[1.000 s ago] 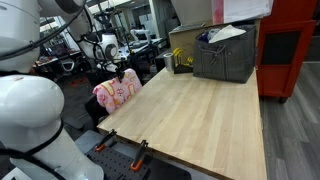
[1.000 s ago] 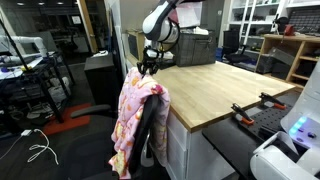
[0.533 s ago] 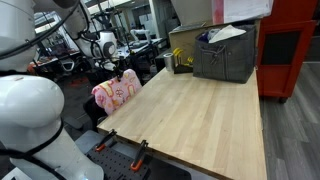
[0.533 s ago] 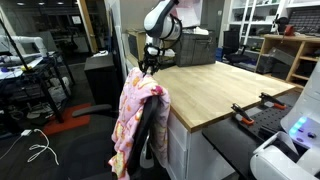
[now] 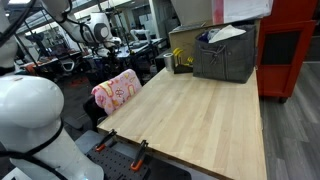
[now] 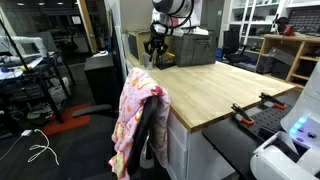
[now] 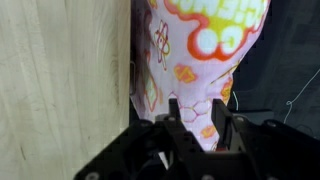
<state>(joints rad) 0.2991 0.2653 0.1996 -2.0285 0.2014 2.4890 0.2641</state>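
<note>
Tabletop (image 5: 200, 110) of pale wood filled the scene; over the dark chair (image 6: 149, 127) at its edge hung the pink cloth (image 6: 135, 105), printed with orange shapes. Just above it moved the gripper (image 6: 155, 58), fingers part-spread and empty, still rising away from the draped cloth; a regrasp would need a straight descent onto its top fold

The pincer (image 7: 198, 122), jaws apart and empty, hangs over a pink printed cloth (image 7: 200, 50) beside the tabletop (image 7: 60, 80).
</note>
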